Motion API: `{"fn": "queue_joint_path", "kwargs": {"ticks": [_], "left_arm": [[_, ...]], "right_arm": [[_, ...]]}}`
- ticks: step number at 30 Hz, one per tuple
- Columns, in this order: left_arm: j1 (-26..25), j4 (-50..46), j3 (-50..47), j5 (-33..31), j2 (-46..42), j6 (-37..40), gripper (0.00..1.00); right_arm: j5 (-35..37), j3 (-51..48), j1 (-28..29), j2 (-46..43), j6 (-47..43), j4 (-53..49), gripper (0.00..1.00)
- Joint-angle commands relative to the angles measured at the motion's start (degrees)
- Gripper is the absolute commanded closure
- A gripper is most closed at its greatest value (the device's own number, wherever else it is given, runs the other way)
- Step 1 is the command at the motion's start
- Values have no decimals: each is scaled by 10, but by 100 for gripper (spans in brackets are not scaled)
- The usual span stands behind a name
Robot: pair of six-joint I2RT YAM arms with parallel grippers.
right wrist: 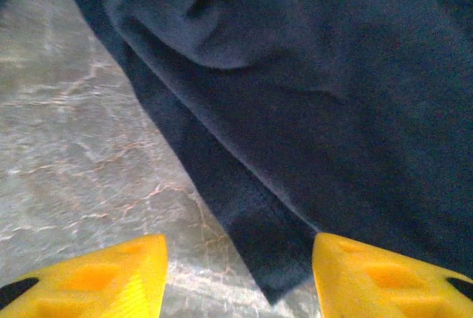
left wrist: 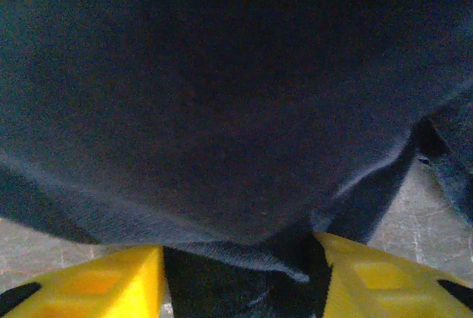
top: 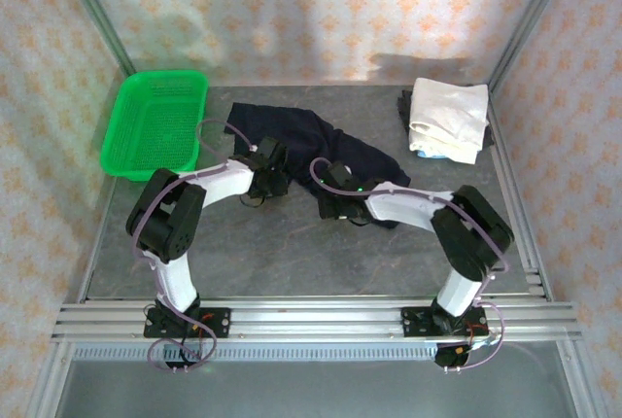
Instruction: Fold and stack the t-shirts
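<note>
Wrist cams: left gripper [left wrist: 240, 281], right gripper [right wrist: 240, 273] half-open astride dark navy cloth t-shirt [left wrist: 222, 111] hem. Overhead adds folded white t-shirt [top: 447, 117], 1 o'clock.

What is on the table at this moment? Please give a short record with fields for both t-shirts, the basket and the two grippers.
dark shirt: plain dark navy cloth t-shirt, crumpled and unfolded, mid-table
white shirt: white folded cloth t-shirt bundle, far right corner of the grey table
basket: green plastic mesh basket, far left, apart from both shirts
left gripper: jaws apart, navy hem between them
right gripper: jaws apart, astride a navy corner lying on the table
task state: one shirt folded, navy one not yet
</note>
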Motion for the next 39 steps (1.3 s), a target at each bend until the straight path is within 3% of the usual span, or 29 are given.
{"fn": "queue_joint_path", "kwargs": {"ticks": [1,5,11,15,21,27,33,39], "left_arm": [[-3,23,3,24,17,7,57],[-1,16,-5,27,5,11,68],[20,-23,-5,37,-77,18,98],[41,-87,15,13,-190,35,100],[74,-204,108,-61,-362,63,100],[79,-281,269,-135,-434,105,100],[82,-313,376,-210,-420,144,100],[83,-291,376,-205,-417,151,100]], "right_arm": [[15,25,4,31,1,-5,49],[28,29,4,53,4,-11,52],[96,26,7,48,3,-59,81],[151,15,7,-21,-3,-105,100],[197,45,7,-237,-40,-194,100],[247,133,5,-428,-131,-216,100],[313,201,-15,-479,-212,-203,100],[271,225,-29,-474,-236,-224,100]]}}
